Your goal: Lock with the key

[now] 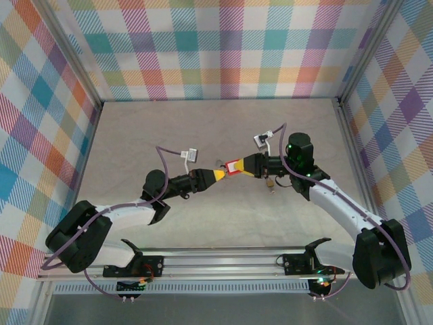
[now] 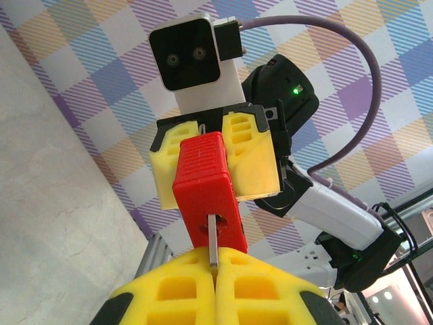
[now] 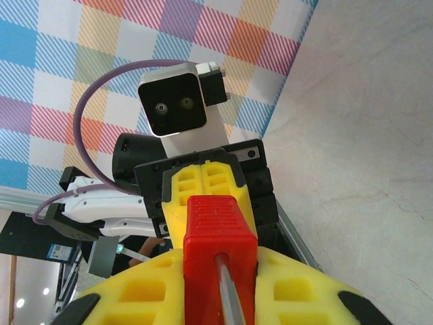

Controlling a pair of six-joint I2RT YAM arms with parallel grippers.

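A bench with a pale stone-look table (image 1: 169, 128) is walled in by plaid cloth in many colours (image 1: 223, 47). Two arms reach in from the near edge and meet nose to nose above the middle of the table, slightly right of centre.

The right gripper (image 1: 245, 165) comes in from the right. Its yellow fingers are clamped on either side of a red padlock (image 1: 235, 166), holding it up off the surface. In the right wrist view a metal bar runs from the lock body back between these fingers.

The left gripper (image 1: 220, 174) comes in from the left, its yellow fingers pressed together with no gap between them. They pinch a thin metal key (image 2: 213, 240), and the left wrist view shows the key's blade entering a slot in the near face of the lock body. The two grippers are just beside each other, joined by key and lock.

A small brass-coloured item (image 1: 270, 183) lies on the table beneath the right gripper; I cannot tell what it is.
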